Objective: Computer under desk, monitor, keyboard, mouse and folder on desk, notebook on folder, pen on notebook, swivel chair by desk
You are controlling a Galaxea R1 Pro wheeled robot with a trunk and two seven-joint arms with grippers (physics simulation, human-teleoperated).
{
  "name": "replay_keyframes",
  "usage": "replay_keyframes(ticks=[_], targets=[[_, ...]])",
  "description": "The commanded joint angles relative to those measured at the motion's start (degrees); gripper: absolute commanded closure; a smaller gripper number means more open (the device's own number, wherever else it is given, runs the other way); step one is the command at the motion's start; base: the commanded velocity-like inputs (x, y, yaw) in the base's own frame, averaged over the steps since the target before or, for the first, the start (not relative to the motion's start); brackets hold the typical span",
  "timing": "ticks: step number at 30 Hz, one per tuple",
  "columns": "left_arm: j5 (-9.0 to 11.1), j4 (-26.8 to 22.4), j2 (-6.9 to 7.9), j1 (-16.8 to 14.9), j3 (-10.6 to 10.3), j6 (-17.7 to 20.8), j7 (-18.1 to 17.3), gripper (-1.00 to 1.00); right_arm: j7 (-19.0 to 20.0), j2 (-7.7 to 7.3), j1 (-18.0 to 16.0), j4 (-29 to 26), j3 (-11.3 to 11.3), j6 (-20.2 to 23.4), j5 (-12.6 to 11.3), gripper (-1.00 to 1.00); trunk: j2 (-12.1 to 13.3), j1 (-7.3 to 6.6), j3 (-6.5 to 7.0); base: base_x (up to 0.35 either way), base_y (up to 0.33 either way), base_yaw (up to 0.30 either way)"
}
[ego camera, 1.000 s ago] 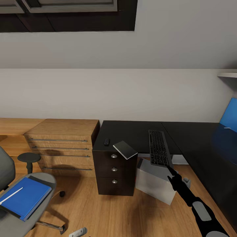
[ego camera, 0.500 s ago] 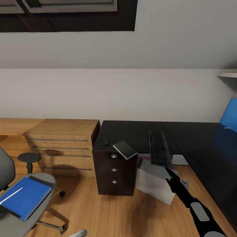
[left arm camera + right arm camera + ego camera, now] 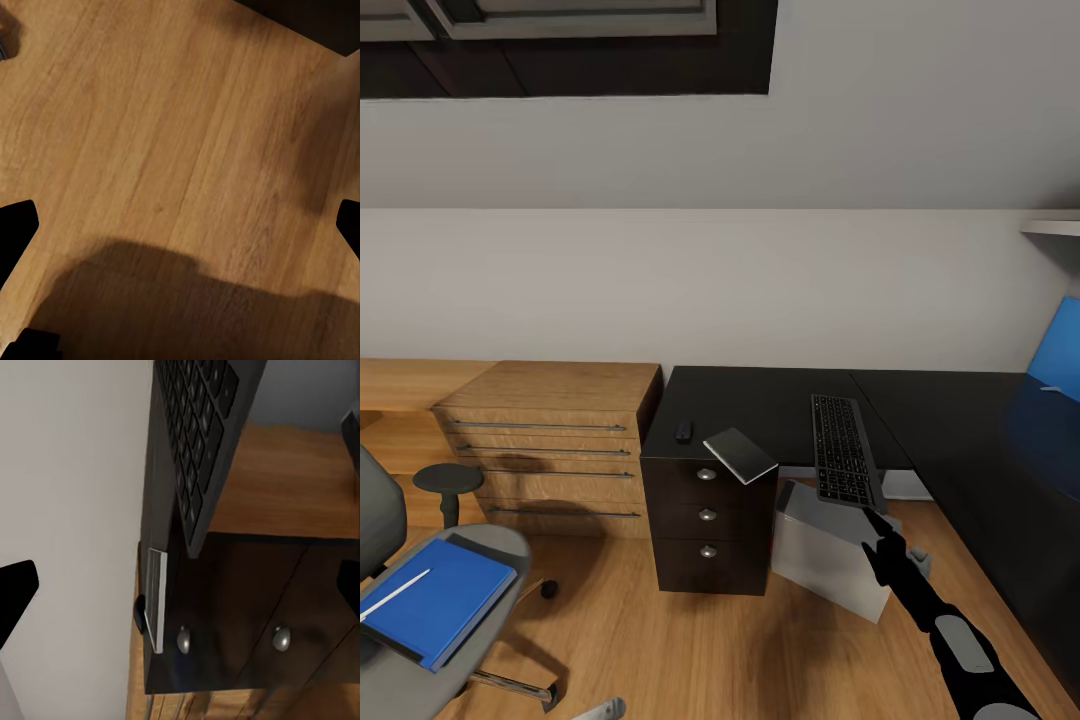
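The black keyboard (image 3: 843,448) lies on the glossy black desk (image 3: 760,395), its near end jutting over the front edge. My right gripper (image 3: 872,522) hovers open just below that end, with nothing in it; the right wrist view looks across the keyboard (image 3: 199,435). The mouse (image 3: 683,431) and the dark grey notebook (image 3: 740,455) rest above the drawer unit (image 3: 707,515), the notebook overhanging. The light-grey computer (image 3: 830,550) stands on the floor under the desk. The blue folder (image 3: 435,600) with the pen (image 3: 395,593) lies on the swivel chair (image 3: 480,545). The monitor is partly in view at the far right.
A light-wood drawer chest (image 3: 550,440) stands left of the desk. The monitor's blue screen stands at the far right. Beneath my open left gripper (image 3: 180,225) lies the wooden floor (image 3: 150,135). A black round armrest sits on the chair.
My right arm has hardly moved, staying just below the keyboard's near end. Keyboard, notebook and chair have not moved.
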Motion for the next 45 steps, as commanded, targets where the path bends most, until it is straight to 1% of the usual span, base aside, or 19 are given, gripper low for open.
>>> replay_keyframes(ticks=[1,4,11,15,17,25,35,45], targets=[[0.57,0.0,-0.03,-0.03,0.15,-0.03,-0.13,-1.0,-0.26,0.03,-0.05,0.04,-0.17,0.47,-0.59,-1.0,-0.03,0.0,-0.05,0.0,0.0,0.0],[0.56,0.01,-0.03,-0.03,0.15,-0.03,-0.13,-1.0,-0.88,0.1,-0.05,0.08,-0.19,0.41,-1.59,-1.0,-0.03,0.0,-0.05,0.0,0.0,0.0],[0.57,0.01,-0.03,-0.03,0.15,-0.03,-0.13,-1.0,-1.47,0.16,-0.05,0.07,-0.19,0.48,-5.25,-1.0,-0.03,0.0,-0.05,0.0,0.0,0.0],[0.57,0.03,-0.03,-0.03,0.15,-0.47,-0.13,-1.0,-1.61,0.17,-0.05,0.07,-0.19,0.56,-6.34,-1.0,-0.03,0.0,-0.05,0.0,0.0,0.0],[0.57,0.06,-0.03,-0.03,0.15,-1.35,-0.13,-1.0,-1.67,0.17,-0.05,0.06,-0.19,0.59,-6.7,-1.0,-0.03,0.0,-0.05,0.0,0.0,0.0],[0.57,0.09,-0.03,-0.03,0.15,-2.87,-0.13,-1.0,-1.77,0.27,-0.05,0.06,-0.19,0.69,-7.09,-1.0,-0.03,0.0,-0.05,0.0,0.0,0.0],[0.57,0.1,-0.03,-0.03,0.15,-3.21,-0.13,-1.0,-1.79,0.34,-0.05,0.1,-0.19,0.71,-7.17,-1.0,-0.03,0.0,-0.05,0.008,0.0,0.0],[0.57,0.13,-0.03,-0.03,0.15,-3.27,-0.13,-1.0,-1.87,0.35,-0.05,0.1,-0.19,0.71,-7.18,-1.0,-0.03,0.0,-0.05,0.1,0.0,0.0]])
